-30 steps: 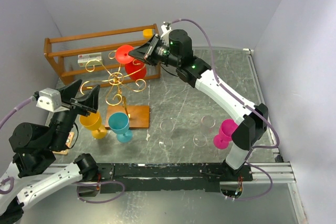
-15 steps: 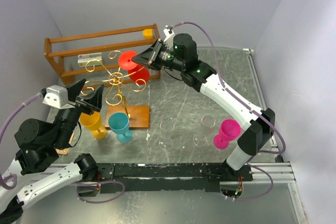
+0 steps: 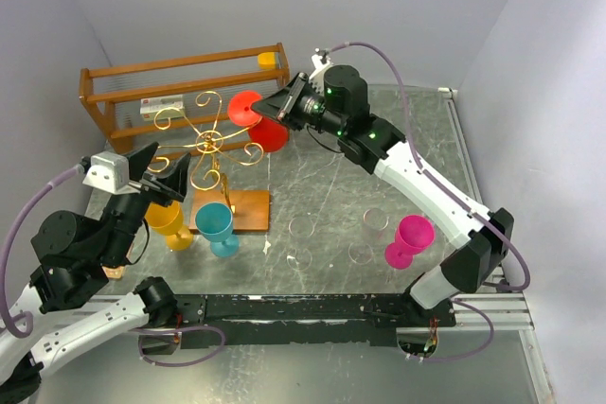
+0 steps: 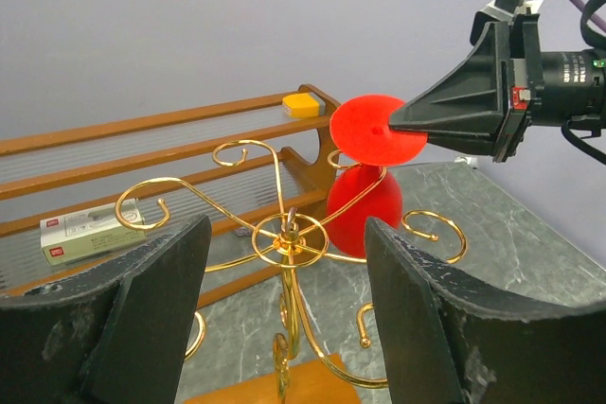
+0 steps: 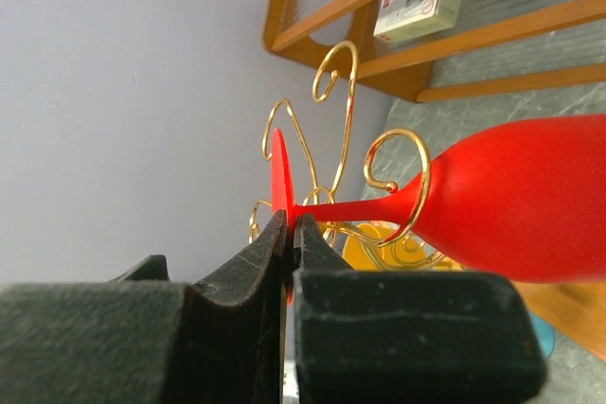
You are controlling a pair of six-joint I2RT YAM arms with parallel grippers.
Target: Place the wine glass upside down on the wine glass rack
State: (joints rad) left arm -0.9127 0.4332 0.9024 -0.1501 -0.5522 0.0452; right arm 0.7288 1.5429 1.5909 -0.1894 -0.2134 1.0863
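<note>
- Wine glass (image 3: 258,122), red and opaque, held upside down and tilted above the table (image 3: 331,186): round foot uppermost, bowl hanging below toward the right arm's side
- Right gripper (image 3: 260,109) clenched on the thin edge of the foot; the right wrist view shows both fingers pinching the red disc, with stem and bowl reaching away from them
- Wine glass rack (image 3: 208,142), gold wire with curled scroll arms around a central hub, stands on a small wooden base (image 3: 248,207); the glass hangs at its far right edge, among the outer scrolls
- In the right wrist view one curl crosses the stem just where it meets the bowl; whether wire and glass touch cannot be told
- Left gripper (image 3: 156,175) released, fingers spread wide with nothing between them, hovering at the near left of the rack, above a yellow glass (image 3: 169,219)
- Teal glass (image 3: 216,224) upright just beside the wooden base; pink glass (image 3: 409,238) upright near the right arm's base
- Orange-brown wooden crate (image 3: 180,73) behind the rack, holding a small white box (image 3: 161,108) and a yellow block (image 3: 268,60)
</note>
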